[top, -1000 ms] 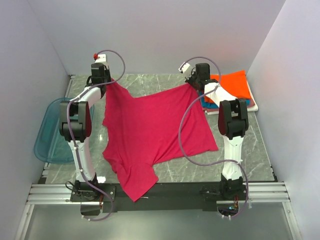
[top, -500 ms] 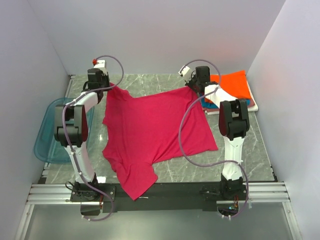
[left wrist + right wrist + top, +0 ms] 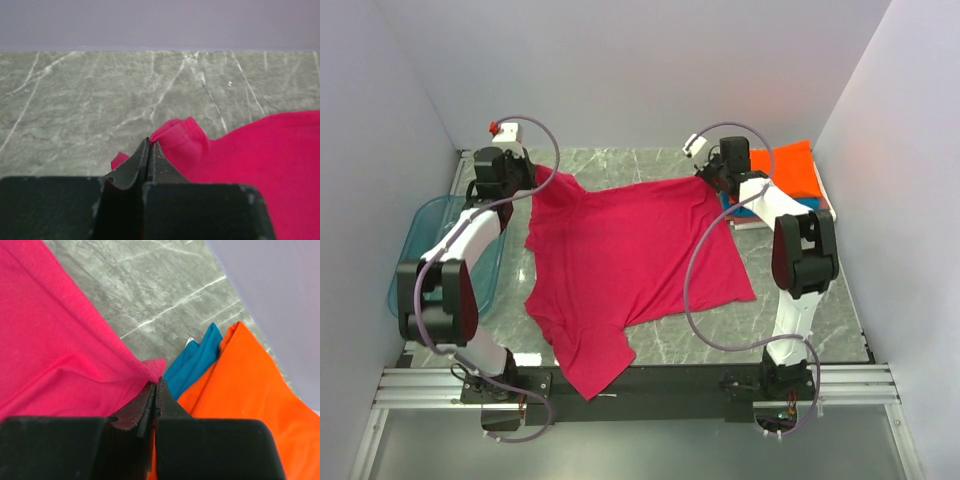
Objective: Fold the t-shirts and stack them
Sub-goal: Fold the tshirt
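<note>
Spreading step: left gripper (image 3: 149,144) and right gripper (image 3: 156,384) are each clamped shut on 1 far corner of the magenta-red t-shirt (image 3: 630,260).
Its near end droops over the near edge of the surface (image 3: 650,165), and the body lies spread across the middle. Just beside the far right corner lie the folded orange t-shirt (image 3: 790,165) and teal-blue t-shirt (image 3: 195,362). This looks like flattening before the 1st fold. Next, both corners probably need lowering flat and releasing, without dragging cloth onto that stack.
</note>
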Robot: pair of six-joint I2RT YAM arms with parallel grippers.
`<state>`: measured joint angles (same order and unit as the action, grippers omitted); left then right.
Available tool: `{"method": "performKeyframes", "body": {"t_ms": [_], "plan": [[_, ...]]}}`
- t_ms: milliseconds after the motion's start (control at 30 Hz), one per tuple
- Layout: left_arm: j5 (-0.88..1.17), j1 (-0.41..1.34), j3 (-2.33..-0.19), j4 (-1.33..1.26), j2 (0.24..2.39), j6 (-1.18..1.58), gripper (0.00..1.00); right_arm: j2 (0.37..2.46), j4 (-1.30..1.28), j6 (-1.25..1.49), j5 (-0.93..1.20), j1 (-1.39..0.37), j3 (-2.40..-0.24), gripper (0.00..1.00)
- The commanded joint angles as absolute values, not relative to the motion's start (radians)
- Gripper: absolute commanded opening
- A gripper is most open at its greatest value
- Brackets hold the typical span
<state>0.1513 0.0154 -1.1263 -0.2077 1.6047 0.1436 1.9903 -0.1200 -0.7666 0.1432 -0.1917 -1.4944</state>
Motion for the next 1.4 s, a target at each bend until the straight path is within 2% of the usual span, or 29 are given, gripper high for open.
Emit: {"method": "performKeyframes", "body": {"t_ms": [0, 300, 1067, 1367], "plan": [[0.224, 0.014, -1.074, -0.198, 1.493, 0.166, 0.01, 1.899, -0.066, -0.747, 0.167, -0.187, -1.450, 0.00], [0.270, 0.014, -0.953, -0.155, 1.329, 0.189, 0.01, 1.835, -0.049, -0.741, 0.179, -0.183, -1.359, 0.00], [0.296, 0.032, -0.868, -0.040, 1.200, 0.150, 0.01, 1.781, -0.034, -0.744, 0.184, -0.166, -1.284, 0.00], [0.302, 0.041, -0.807, 0.058, 1.085, 0.176, 0.01, 1.736, -0.021, -0.767, 0.195, -0.156, -1.227, 0.00]]}}
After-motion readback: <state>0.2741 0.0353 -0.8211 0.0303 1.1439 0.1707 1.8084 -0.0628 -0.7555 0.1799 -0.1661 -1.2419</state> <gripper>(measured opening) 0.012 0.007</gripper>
